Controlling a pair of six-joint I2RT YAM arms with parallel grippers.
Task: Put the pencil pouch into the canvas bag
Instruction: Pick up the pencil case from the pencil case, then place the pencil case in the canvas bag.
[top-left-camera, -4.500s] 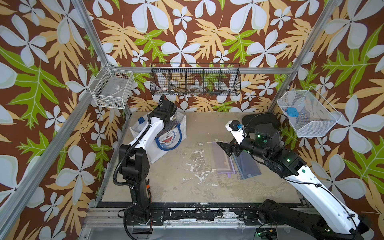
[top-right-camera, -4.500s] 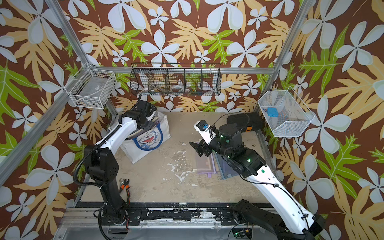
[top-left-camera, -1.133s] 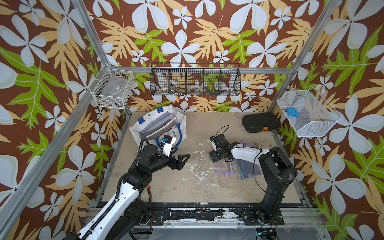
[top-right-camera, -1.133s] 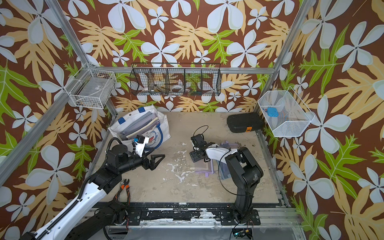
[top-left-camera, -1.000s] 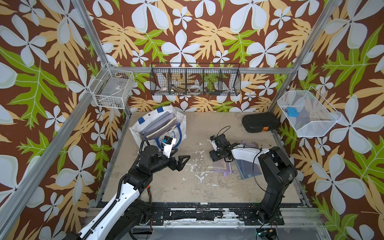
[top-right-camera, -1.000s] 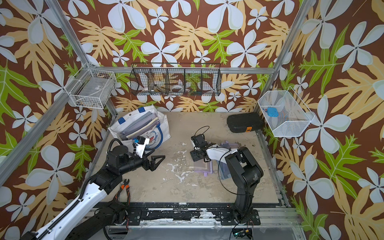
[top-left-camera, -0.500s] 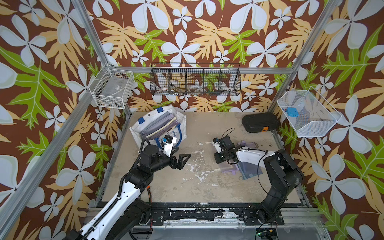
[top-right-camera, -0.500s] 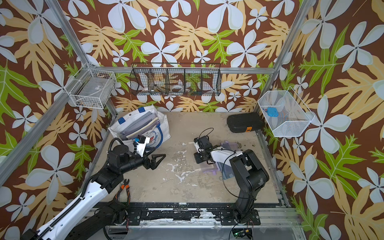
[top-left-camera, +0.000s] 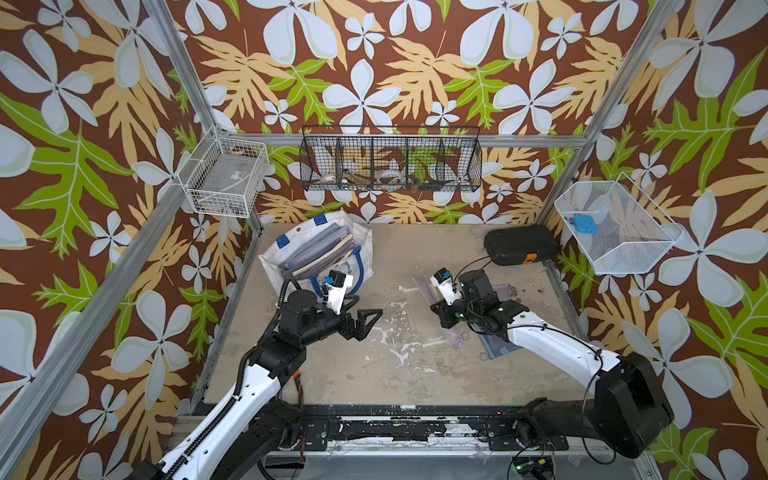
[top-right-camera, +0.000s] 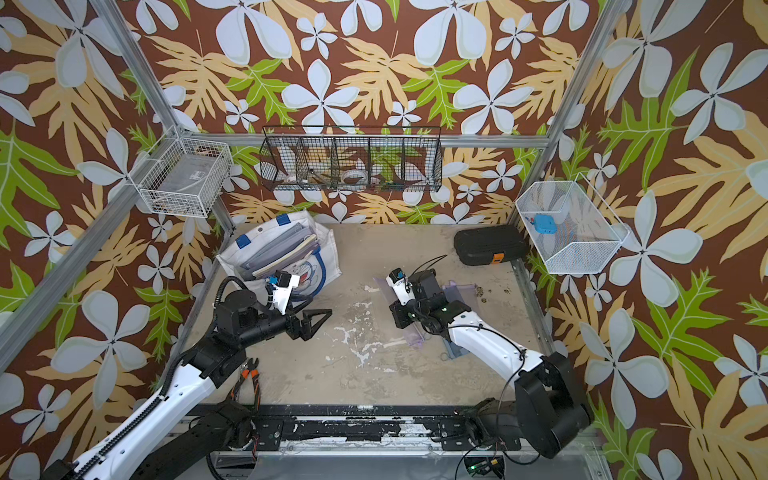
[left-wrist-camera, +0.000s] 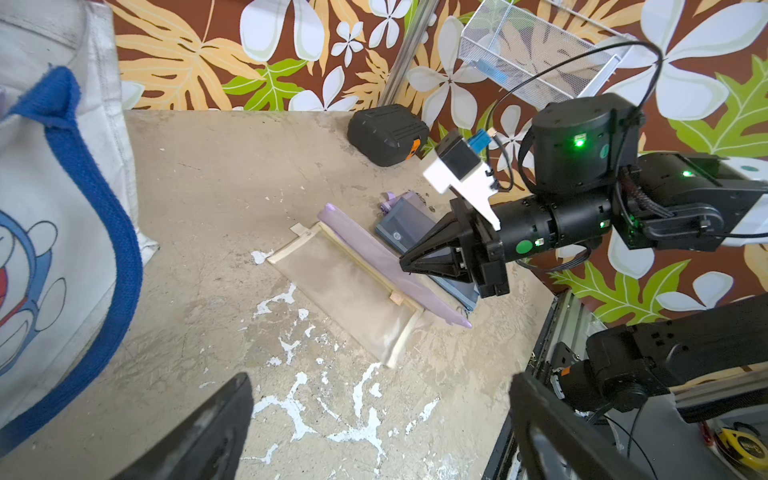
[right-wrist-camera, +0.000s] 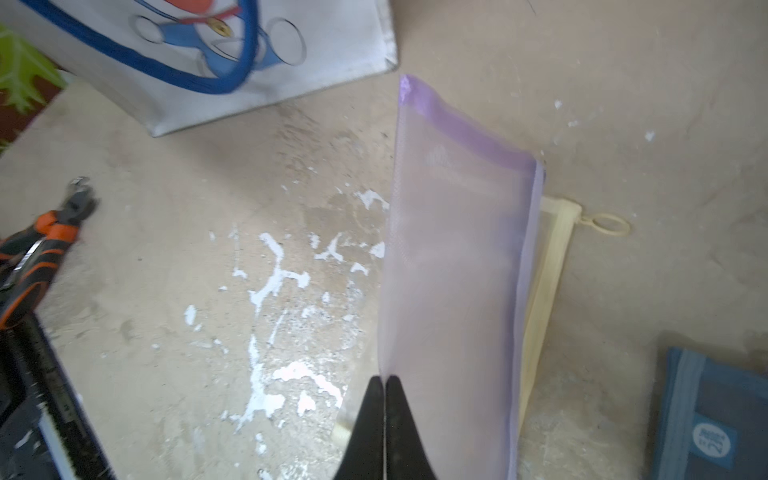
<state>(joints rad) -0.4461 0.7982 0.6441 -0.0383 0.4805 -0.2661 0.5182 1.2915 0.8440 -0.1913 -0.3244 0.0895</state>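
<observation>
The right gripper (right-wrist-camera: 384, 399) is clamping the purple mesh pencil pouch (right-wrist-camera: 457, 249) lying over a cream mesh pouch (left-wrist-camera: 353, 286), while the left gripper (top-left-camera: 369, 323) is hovering, jaws apart, beside the canvas bag (top-left-camera: 271, 266).

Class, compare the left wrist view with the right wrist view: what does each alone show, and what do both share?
Only the left wrist view: the black hard case and white wire basket. Only the right wrist view: the orange-handled pliers. Both: the canvas bag, cream mesh pouch, blue pouch, and the right claw shut on the purple pouch.

Purple pencil pouch (right-wrist-camera: 457, 257) tilted up, white canvas bag (right-wrist-camera: 340, 50) open
</observation>
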